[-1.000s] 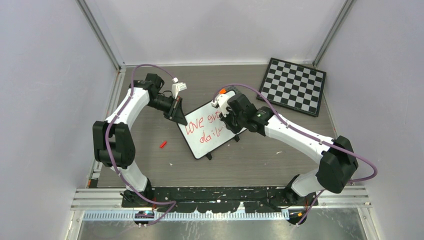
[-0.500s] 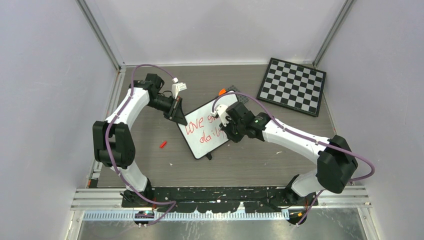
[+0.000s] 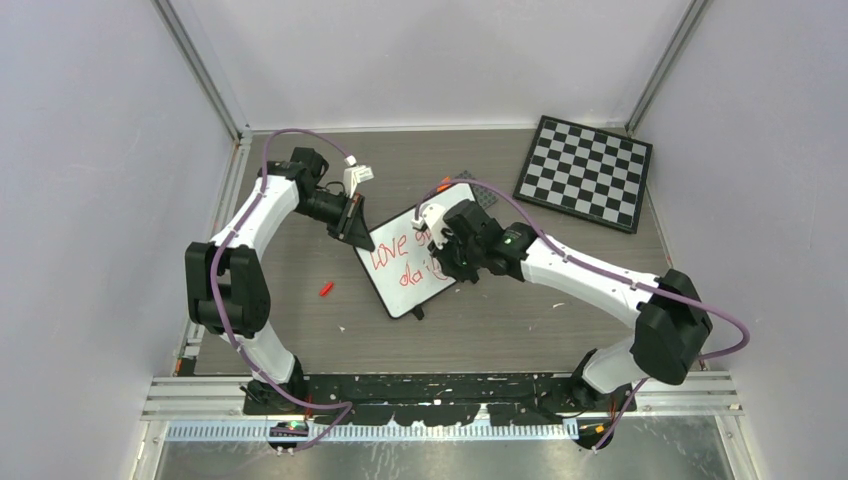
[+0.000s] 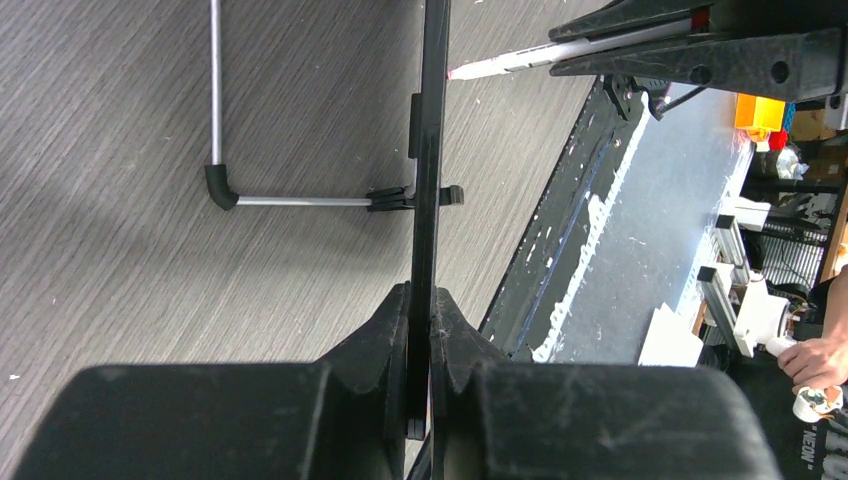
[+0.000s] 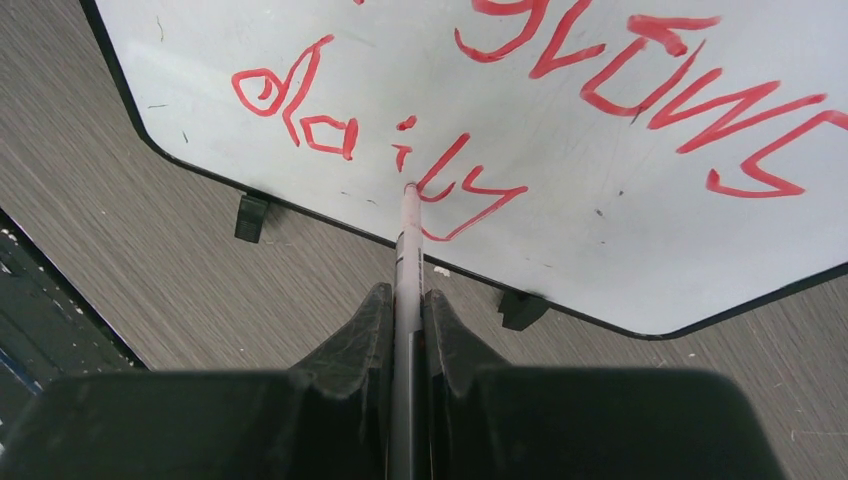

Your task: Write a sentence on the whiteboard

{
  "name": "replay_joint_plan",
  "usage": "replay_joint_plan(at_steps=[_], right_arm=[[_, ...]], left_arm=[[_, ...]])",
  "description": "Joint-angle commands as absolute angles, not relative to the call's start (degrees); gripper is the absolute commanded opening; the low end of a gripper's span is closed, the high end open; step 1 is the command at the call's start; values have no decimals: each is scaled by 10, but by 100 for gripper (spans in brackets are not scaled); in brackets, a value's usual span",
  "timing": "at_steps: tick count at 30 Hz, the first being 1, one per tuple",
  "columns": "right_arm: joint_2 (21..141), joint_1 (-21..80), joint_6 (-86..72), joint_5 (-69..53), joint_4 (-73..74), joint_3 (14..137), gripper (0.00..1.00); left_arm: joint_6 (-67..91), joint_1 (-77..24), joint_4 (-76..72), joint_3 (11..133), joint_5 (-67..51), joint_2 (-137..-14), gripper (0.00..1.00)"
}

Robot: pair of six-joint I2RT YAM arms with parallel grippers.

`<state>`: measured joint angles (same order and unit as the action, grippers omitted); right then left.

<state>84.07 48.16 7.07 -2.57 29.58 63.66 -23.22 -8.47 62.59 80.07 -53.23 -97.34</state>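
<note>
With left gripper (image 4: 420, 300) clamped on the whiteboard (image 5: 620, 230) rim and right gripper (image 5: 405, 300) on the marker (image 5: 407, 245), I press lightly to finish the sentence (image 5: 520, 110) cleanly.

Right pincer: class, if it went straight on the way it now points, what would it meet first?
The whiteboard. The marker clamped in the right pincer leads, its tip at or barely off the board's face beside daily; contact is unclear.
</note>
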Motion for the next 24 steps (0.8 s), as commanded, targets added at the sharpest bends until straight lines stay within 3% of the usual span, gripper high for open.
replay_joint_plan(at_steps=[1, 9, 24], right_arm=[[792, 480, 69, -30, 291, 646, 0], [754, 440, 86, -22, 310, 595, 0], [820, 413, 90, -2, 262, 593, 0]], left_arm=[[-236, -90, 613, 791, -487, -972, 0], [-234, -89, 609, 790, -486, -965, 0], [-226, -89, 598, 784, -476, -961, 1]])
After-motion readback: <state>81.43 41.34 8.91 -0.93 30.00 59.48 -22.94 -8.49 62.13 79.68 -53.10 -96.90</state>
